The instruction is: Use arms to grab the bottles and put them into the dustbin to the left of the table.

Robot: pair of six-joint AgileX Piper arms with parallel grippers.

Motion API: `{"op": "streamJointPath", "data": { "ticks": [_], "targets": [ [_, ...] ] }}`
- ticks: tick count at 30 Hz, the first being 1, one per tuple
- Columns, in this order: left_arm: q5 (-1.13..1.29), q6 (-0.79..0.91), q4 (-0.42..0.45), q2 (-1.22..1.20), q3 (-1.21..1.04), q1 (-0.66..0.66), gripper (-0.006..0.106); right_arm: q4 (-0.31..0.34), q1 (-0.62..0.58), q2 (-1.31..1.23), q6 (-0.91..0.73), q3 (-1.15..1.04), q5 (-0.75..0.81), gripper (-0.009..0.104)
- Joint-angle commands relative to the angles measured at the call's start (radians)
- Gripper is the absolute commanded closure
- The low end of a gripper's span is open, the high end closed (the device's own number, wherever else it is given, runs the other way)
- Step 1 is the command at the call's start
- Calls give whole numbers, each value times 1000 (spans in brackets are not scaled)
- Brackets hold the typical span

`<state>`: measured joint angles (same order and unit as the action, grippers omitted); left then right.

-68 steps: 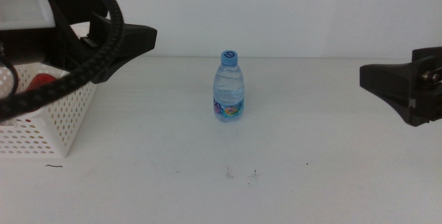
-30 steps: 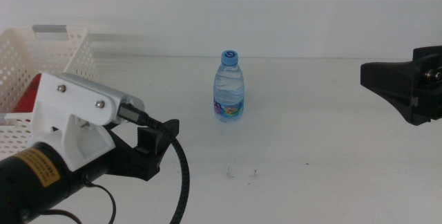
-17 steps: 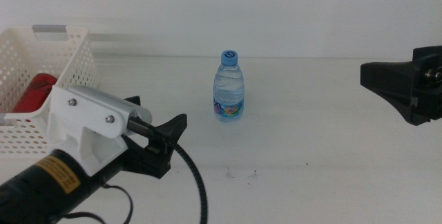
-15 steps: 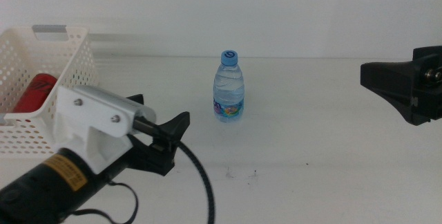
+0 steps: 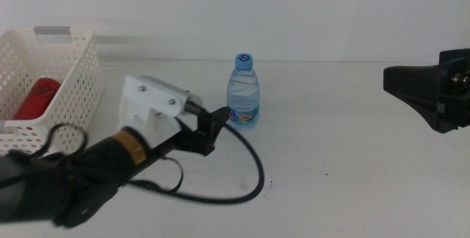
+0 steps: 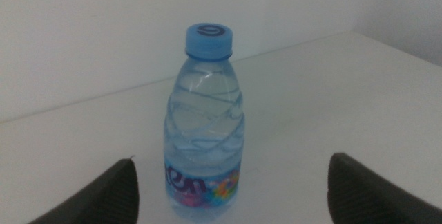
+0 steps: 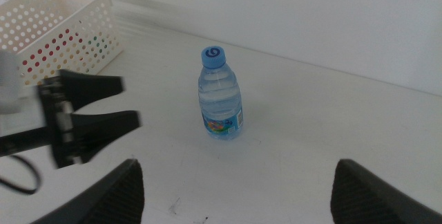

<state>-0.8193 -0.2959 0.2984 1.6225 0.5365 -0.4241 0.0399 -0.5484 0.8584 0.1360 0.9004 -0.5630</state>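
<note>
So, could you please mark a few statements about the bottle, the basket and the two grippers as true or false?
1. The water bottle stands upright on the table. True.
2. The left gripper is clamped on the bottle. False: its jaws are open and sit just short of the bottle, which the left wrist view frames between them.
3. A red item lies inside the white basket. True.
4. The bottle's cap is off. False: the blue cap is on.
5. The right gripper is over the basket. False: it hangs at the table's right side, away from the bottle, jaws open.
</note>
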Motion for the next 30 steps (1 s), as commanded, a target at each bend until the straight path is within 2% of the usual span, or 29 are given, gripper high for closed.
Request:
{"op": "streamJointPath", "data": {
  "ticks": [1,16,30],
  "targets": [
    [-28,-26,34,67,64,7,7,6,-3,-5,-3,11,8,4],
    [-64,-79,33,389,327,7,7,6,-3,-5,-3,11,8,4],
    [-91,-79,56,553,516,7,7,6,-3,-5,-3,11,8,4]
  ]
}}
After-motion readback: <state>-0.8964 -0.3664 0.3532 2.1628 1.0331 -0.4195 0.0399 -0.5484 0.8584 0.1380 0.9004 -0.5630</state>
